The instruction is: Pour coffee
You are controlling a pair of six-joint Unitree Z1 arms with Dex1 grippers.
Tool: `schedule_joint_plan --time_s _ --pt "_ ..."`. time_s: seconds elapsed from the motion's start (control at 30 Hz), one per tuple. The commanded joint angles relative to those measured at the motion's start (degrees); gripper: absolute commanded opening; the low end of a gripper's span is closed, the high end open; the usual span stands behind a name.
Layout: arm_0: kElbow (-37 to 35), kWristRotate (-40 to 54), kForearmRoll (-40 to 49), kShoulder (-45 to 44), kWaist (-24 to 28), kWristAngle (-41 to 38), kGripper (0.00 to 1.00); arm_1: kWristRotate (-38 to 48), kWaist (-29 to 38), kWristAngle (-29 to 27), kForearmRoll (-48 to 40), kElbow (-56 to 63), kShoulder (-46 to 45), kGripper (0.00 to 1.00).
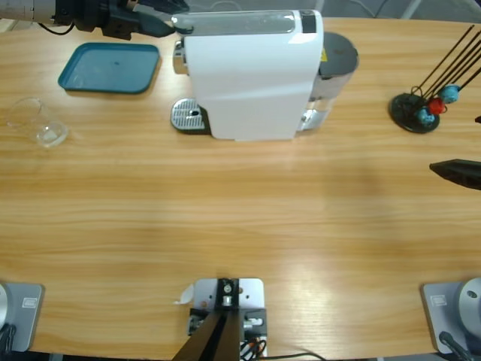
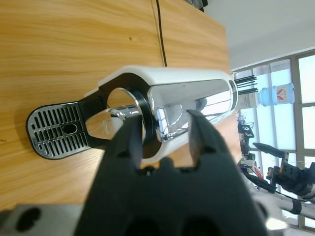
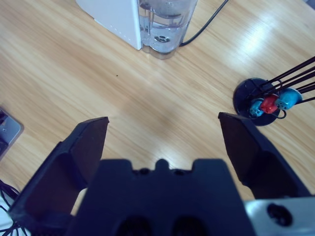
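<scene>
Left wrist view | left end effector [image 2: 165, 130] spread, aimed at coffee machine [image 2: 182, 101] spout end | tumbler [image 1: 41, 128] empty, well apart on bench [image 1: 240, 226] | right end effector [image 3: 162, 132] spread, farther

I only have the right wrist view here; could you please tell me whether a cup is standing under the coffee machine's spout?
Observer: No. In the high view the drip grate at the front of the coffee machine is bare.
Operator: Thank you. Is there a glass anywhere?
Observer: Yes, a clear glass sits near the left end of the table, apart from a teal tray that lies further back.
Operator: And where is the left gripper, please?
Observer: The left gripper is close to the machine's chrome front end, with its jaws open.
</scene>
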Motion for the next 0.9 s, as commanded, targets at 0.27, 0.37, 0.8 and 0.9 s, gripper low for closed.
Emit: schedule_joint_plan --time_s 0.27,0.37,0.8,0.9 --pt "0.1 0.0 -2.3 -1.6 -1.9 -2.3 0.000 0.5 0.5 -0.9 -0.5 1.8 -0.5 0.983" --pt "-0.1 -0.8 -6.2 -1.7 -2.1 -3.8 0.000 0.4 0.5 -0.8 -0.4 1.8 -0.6 0.982" --pt "-4.2 31.6 -11.1 -6.8 -6.8 -6.9 0.966 8.5 -4.2 -12.8 -1.4 1.7 0.1 0.982" --pt "3.2 41.7 -3.2 -12.4 -7.8 0.0 0.964 15.1 -10.0 -15.0 -6.0 4.4 4.9 0.982"
